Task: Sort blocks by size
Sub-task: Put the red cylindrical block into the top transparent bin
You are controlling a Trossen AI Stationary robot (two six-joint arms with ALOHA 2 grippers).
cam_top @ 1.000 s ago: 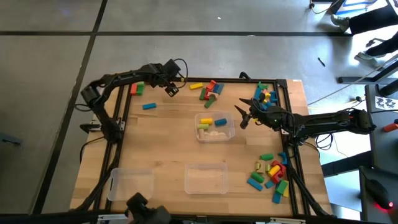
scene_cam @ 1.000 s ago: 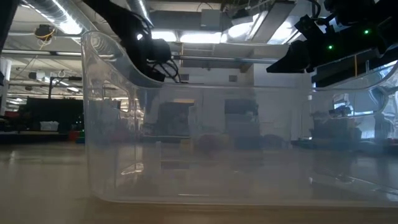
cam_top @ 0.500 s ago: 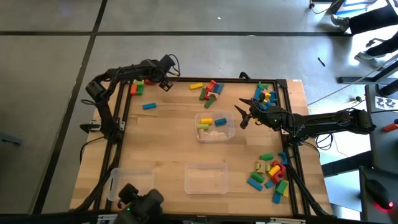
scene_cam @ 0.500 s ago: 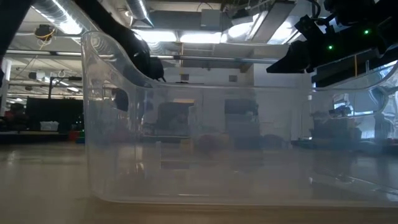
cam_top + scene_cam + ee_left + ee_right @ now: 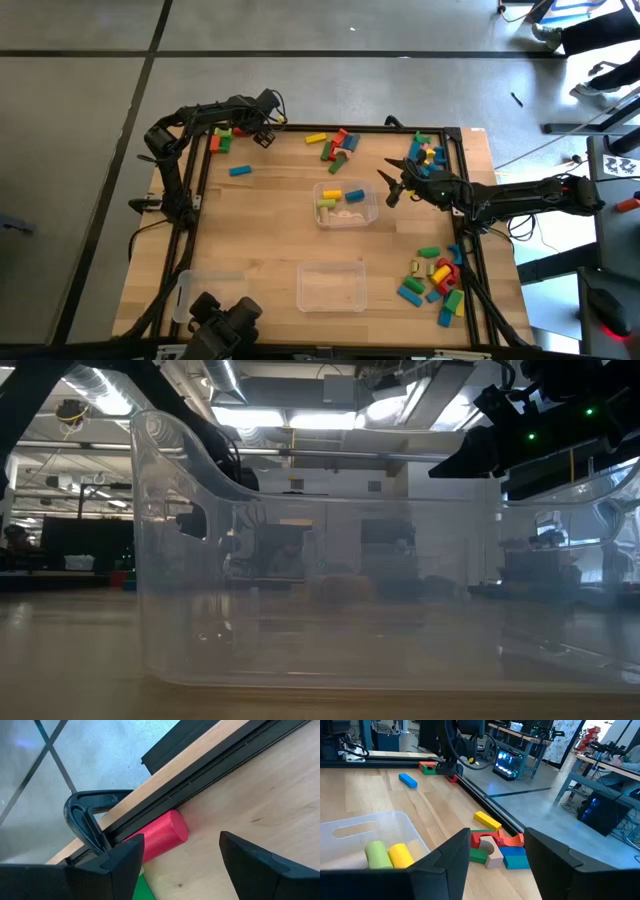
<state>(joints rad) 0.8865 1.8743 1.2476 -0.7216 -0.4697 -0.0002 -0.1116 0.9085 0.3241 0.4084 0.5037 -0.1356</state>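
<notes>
Fingers of the left gripper [image 5: 264, 138] stand spread and empty at the table's [image 5: 260, 240] far left corner; fingers of the right gripper [image 5: 388, 187] are parted with nothing between them, hovering right of the middle tray [image 5: 371, 213].

High view: blocks lie in four groups. A red-and-green pair [image 5: 220, 141] sits just left of the left gripper, with a lone blue block [image 5: 240, 171] nearer. A mixed cluster [image 5: 335, 144] lies at the far middle edge, another [image 5: 424, 152] at the far right corner, and a third [image 5: 435, 280] at the near right. The middle tray holds yellow, green and blue blocks [image 5: 336, 197]; two more clear trays [image 5: 332, 285], [image 5: 210, 295] stand near the front edge.

Low view: a clear tray wall [image 5: 320, 600] fills the frame; the right arm [image 5: 520, 430] hangs dark at upper right. No block can be made out.

Left wrist view: the spread fingers [image 5: 127, 860] frame a red cylinder [image 5: 161, 837] lying against the table's black edge rail [image 5: 210, 775], a green block [image 5: 142, 887] beside it. A black clamp [image 5: 90, 817] grips the rail.

Right wrist view: the tray's green and yellow cylinders [image 5: 390, 855] lie left of the parted fingers, which frame a yellow bar [image 5: 487, 820], and red, green and blue blocks [image 5: 497, 850].

No legible writing appears.
</notes>
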